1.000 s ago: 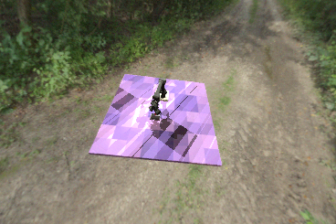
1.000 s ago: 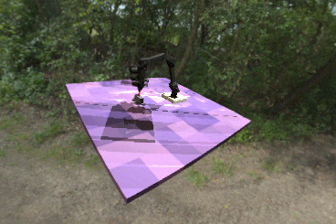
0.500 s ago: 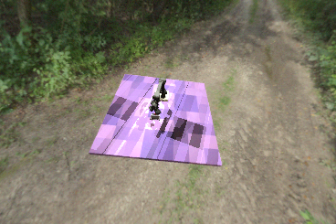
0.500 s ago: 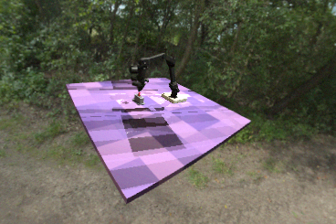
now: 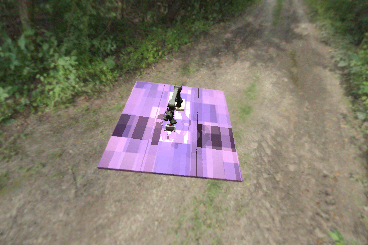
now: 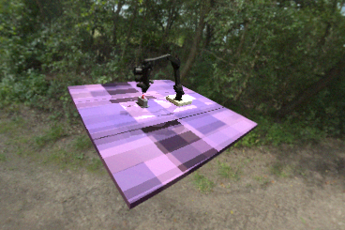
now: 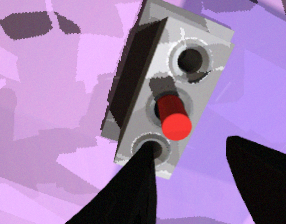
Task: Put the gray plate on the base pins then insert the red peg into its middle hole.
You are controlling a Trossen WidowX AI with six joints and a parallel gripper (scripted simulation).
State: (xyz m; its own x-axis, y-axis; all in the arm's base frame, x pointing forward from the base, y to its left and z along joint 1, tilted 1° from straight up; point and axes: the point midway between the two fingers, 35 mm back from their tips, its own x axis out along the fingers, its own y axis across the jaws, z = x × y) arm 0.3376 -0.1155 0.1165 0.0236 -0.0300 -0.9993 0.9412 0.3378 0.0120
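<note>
The gray plate (image 7: 164, 56) lies on top of the gray base (image 7: 108, 131), whose edges show past it in the wrist view. The stack also shows small in the top and exterior views (image 5: 170, 128) (image 6: 143, 103). The red peg (image 7: 176, 126) (image 6: 142, 97) stands in the plate's middle hole, with its upper part sticking out above the plate. How deep it sits is hard to tell. The two outer holes look dark; no pin tips show clearly. My gripper (image 7: 189, 150) is open above the plate, its fingers apart and holding nothing. One finger overlaps the nearer outer hole in the wrist view.
The stack stands on the purple patchwork table top (image 5: 167, 161) (image 6: 133, 168). The arm's mount stands on a pale pad (image 6: 187, 102) near the table's back. The arm reaches from there over the stack.
</note>
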